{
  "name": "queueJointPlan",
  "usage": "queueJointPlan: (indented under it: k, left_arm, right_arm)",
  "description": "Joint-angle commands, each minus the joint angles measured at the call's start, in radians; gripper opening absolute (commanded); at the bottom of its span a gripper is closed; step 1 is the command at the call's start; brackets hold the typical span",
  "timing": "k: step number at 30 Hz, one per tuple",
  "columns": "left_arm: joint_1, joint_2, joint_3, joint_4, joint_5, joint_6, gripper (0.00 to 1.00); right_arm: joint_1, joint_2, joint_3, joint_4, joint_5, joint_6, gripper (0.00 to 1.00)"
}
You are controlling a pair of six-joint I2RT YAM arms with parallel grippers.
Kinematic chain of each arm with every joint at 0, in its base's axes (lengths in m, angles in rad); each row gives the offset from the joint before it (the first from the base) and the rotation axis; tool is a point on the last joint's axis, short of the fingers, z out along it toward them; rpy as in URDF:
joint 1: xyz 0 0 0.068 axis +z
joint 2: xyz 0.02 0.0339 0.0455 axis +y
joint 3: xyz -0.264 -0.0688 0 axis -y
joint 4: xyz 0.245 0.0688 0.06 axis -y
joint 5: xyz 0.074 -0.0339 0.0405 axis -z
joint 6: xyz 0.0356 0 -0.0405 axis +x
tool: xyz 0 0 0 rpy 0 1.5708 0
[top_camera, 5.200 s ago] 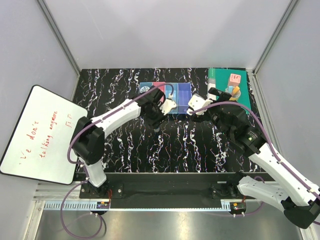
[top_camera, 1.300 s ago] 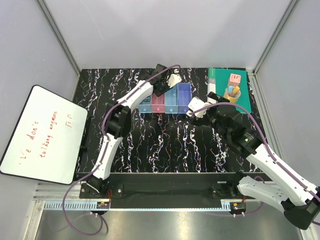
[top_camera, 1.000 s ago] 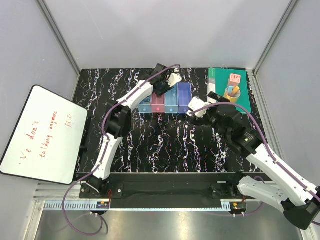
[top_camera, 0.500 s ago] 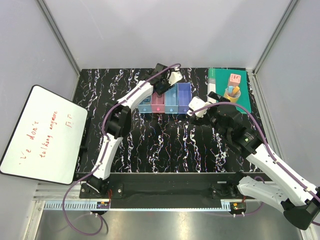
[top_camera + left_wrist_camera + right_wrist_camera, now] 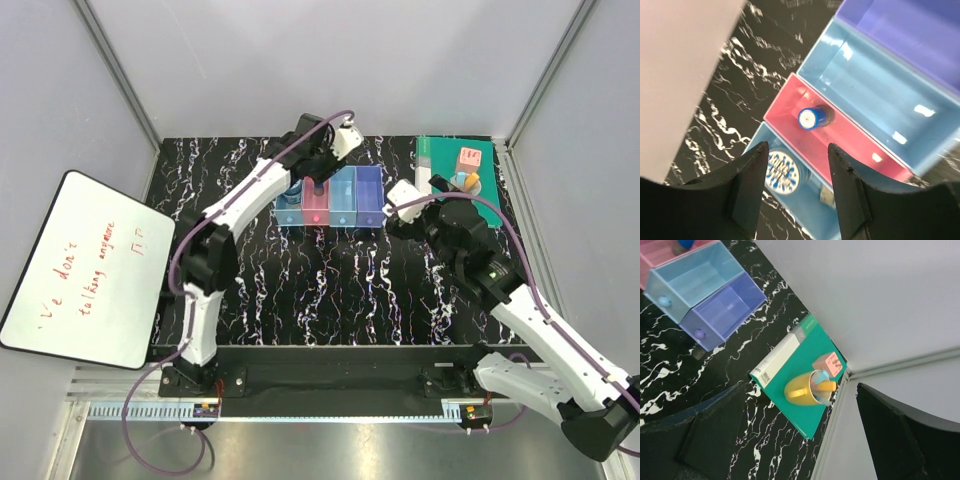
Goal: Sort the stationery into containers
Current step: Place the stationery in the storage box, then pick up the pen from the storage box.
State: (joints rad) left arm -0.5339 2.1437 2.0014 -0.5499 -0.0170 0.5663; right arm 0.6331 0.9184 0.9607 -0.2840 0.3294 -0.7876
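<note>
Reach favours the right arm: the orange-yellow stick [image 5: 827, 386] sits in the yellow mug [image 5: 794, 393] on the green book [image 5: 812, 342], at the far right of the counter [image 5: 330, 270]; the right hand [image 5: 800, 385] faces it with fingers spread wide and nothing between them, so the mug appears framed between the two fingers, just ahead. As far as the frames show, the stick stands nearly on end; its long axis runs up out of the mug, tilted, the upper end resting on the rim on the side away from the bins. A grip from above, closing across that axis, looks the likeliest way in.

The left hand [image 5: 797, 165] hangs open and empty over the pink bin [image 5: 850, 145], well apart from the mug. The blue cylinder [image 5: 812, 117] stands upright in that bin, pale top up; the round blue disc [image 5: 782, 170] lies flat in the light blue bin [image 5: 810, 215]. The blue bin [image 5: 690, 282] and purple bin [image 5: 725, 305] look empty, and both lie to the mug's left.
</note>
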Motion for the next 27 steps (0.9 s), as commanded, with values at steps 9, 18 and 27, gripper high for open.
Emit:
queueJointPlan:
  k: [9, 18, 27]
  left_arm:
    - [-0.031, -0.551, -0.249, -0.042, 0.092, -0.223, 0.99]
    - [-0.031, -0.801, -0.509, -0.107, 0.084, -0.209, 0.99]
    - [-0.034, -0.840, -0.596, -0.140, 0.078, -0.154, 0.99]
  right_arm:
    - [-0.205, 0.269, 0.220, -0.069, 0.218, 0.364, 1.00]
    - [-0.406, 0.614, 0.437, -0.115, 0.132, 0.343, 0.97]
    - [-0.483, 0.812, 0.610, -0.190, 0.005, 0.246, 0.85]
